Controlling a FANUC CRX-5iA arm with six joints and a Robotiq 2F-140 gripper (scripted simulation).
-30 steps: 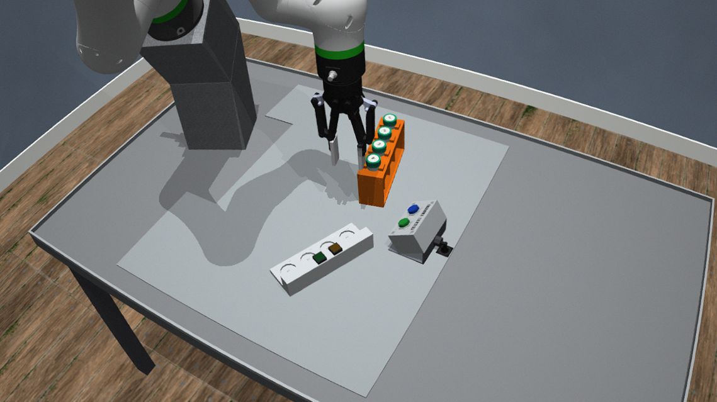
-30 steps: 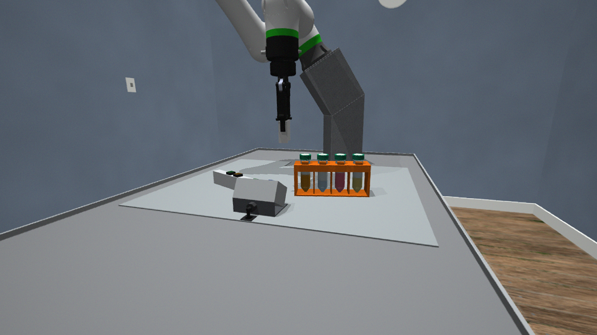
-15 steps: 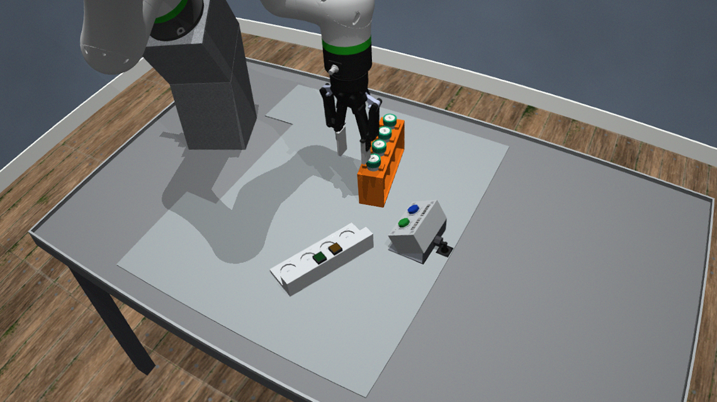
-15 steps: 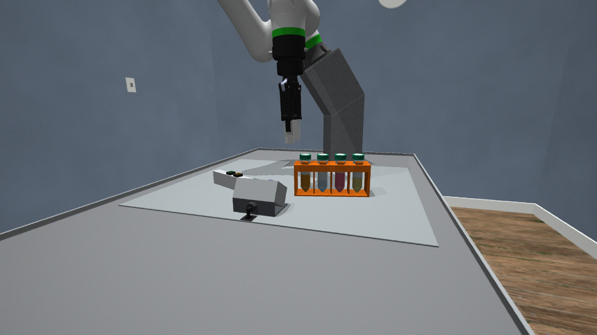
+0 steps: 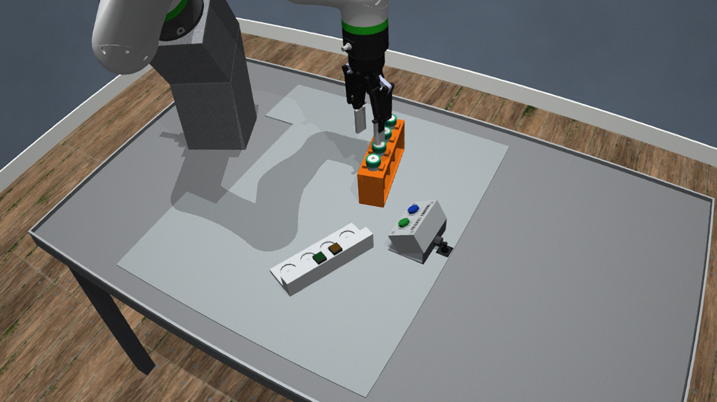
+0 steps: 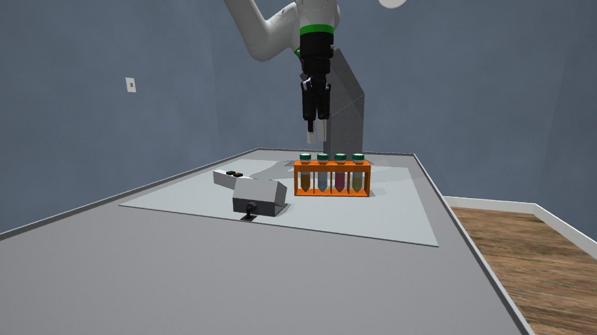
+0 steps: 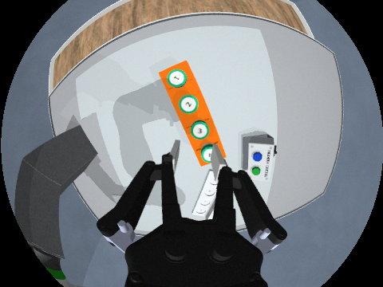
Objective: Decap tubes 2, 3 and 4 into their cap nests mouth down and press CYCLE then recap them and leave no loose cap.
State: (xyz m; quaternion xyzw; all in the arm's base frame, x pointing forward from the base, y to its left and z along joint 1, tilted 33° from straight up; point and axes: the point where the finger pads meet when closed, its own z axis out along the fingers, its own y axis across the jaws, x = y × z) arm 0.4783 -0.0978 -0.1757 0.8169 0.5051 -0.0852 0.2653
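The orange decapping station (image 5: 382,166) holds four tubes, each with a green cap on it. In the wrist view the caps read 1 (image 7: 175,79), 2 (image 7: 188,104), 3 (image 7: 200,131) and 4 (image 7: 209,155). Tube 4 is at the end nearest the key box (image 5: 373,160), leftmost in the exterior view (image 6: 305,157). My gripper (image 5: 369,124) (image 6: 314,135) hangs fingers down, clearly above the caps, over the tube 3 and tube 4 end. It is partly open and holds nothing (image 7: 194,159). The white cap tray (image 5: 323,257) has empty nests, and its two lamps look dark.
The grey key box (image 5: 416,229) with the blue key (image 5: 413,208) and the green key (image 5: 403,222) stands beside the tray. The arm's dark pedestal (image 5: 209,80) rises at the back left. A raised rim edges the table.
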